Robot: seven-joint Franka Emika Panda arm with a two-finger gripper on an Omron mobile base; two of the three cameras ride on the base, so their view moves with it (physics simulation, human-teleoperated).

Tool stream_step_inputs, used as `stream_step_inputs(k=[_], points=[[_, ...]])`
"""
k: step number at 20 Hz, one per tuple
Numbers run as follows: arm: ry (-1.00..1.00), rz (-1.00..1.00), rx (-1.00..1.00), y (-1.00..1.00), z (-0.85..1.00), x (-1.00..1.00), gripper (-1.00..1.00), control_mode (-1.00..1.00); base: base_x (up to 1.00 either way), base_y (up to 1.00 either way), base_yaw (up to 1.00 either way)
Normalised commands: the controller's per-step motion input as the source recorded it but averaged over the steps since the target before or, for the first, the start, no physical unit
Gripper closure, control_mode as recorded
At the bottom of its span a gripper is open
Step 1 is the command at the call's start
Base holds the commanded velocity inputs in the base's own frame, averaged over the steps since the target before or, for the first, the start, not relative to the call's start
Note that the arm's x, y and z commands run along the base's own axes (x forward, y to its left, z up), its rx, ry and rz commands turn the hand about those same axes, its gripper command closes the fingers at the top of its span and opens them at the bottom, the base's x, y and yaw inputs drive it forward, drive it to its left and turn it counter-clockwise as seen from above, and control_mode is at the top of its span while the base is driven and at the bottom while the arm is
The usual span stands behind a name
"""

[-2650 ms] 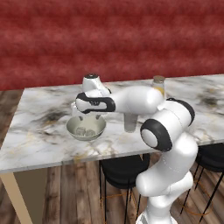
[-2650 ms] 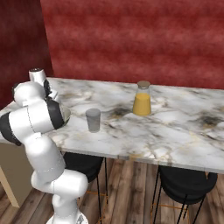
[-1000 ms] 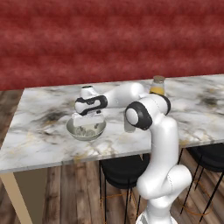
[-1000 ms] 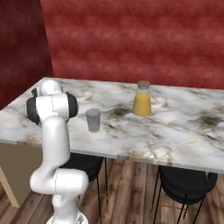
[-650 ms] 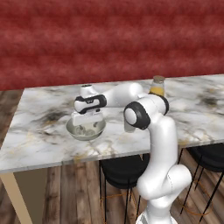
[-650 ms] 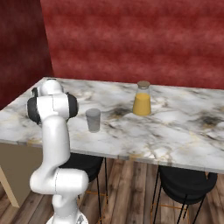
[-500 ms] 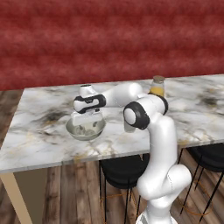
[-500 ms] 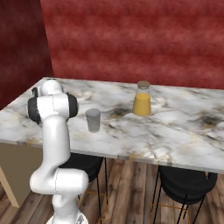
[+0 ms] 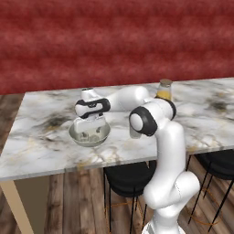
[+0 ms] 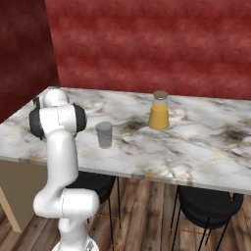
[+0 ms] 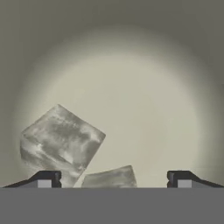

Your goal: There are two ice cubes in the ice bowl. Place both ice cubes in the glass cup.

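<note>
Deep inside the ice bowl, the gripper has descended since a second ago, fingers spread wide. The ice cubes lie one by the left fingertip, one between the fingers, ungrasped; the glass cup waits empty.

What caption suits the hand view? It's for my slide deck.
Open gripper lowered into the ice bowl, one ice cube beside a fingertip, the other ice cube between both.
</note>
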Motion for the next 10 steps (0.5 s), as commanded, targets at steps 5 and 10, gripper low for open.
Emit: stream_step_inputs(k=[5,10], points=[[-0.11,0.13,0.00,0.00,0.01,-0.50,-1.00,-1.00,0.00,0.00,0.00],[-0.10,0.09,0.00,-0.08,0.00,-0.21,-1.00,-1.00,0.00,0.00,0.00]])
